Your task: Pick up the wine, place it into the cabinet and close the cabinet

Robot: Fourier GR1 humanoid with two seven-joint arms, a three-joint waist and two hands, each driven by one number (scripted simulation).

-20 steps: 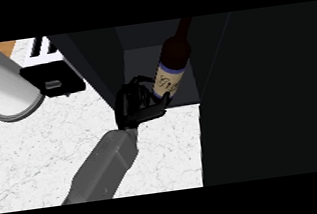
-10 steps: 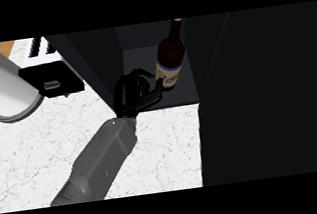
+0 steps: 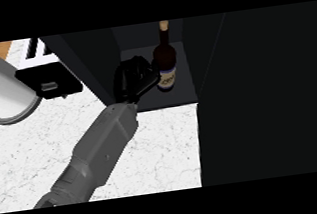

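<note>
Wine bottle (image 3: 164,58) upright inside cabinet (image 3: 103,60), just right of the hand (image 3: 134,79), touching or nearly; fingers relaxed, not gripping it.

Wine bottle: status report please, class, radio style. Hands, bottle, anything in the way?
One hand at the wine bottle, grip unclear. Other hand out of view. Bottle upright inside the open cabinet. Nothing seen blocking; cabinet not yet closed.
</note>
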